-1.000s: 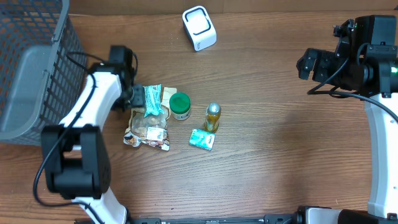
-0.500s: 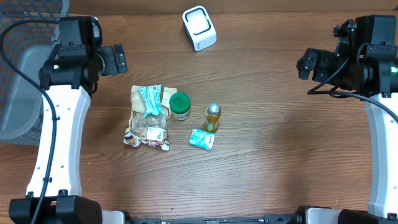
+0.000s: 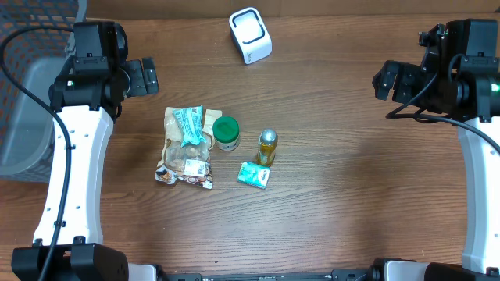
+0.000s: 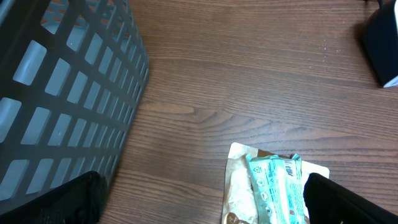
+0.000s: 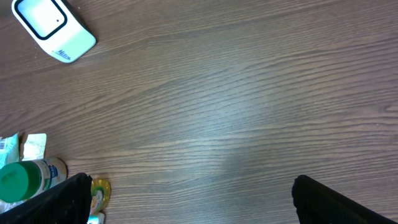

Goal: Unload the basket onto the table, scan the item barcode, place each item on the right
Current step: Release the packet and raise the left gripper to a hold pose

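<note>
The white barcode scanner (image 3: 250,35) stands at the table's far middle and shows in the right wrist view as scanner (image 5: 53,28). Several items lie in a cluster: a teal wrapped bar (image 3: 190,126) on a crinkled pouch (image 3: 186,160), a green-lidded jar (image 3: 226,133), a gold-capped bottle (image 3: 267,147) and a small teal packet (image 3: 254,175). My left gripper (image 3: 144,76) hangs open and empty up-left of the cluster; its view looks down on the bar (image 4: 277,186) and pouch (image 4: 239,186). My right gripper (image 3: 389,80) is open and empty at the far right.
A grey mesh basket (image 3: 39,86) fills the far left, close beside my left arm, and its wall (image 4: 62,93) takes up the left of the left wrist view. Bare wood lies between the cluster and the right arm.
A second ago my left gripper was low at the teal bar. It has opened, left the bar on the pouch and lifted back toward the upper left. The right arm has not moved.
</note>
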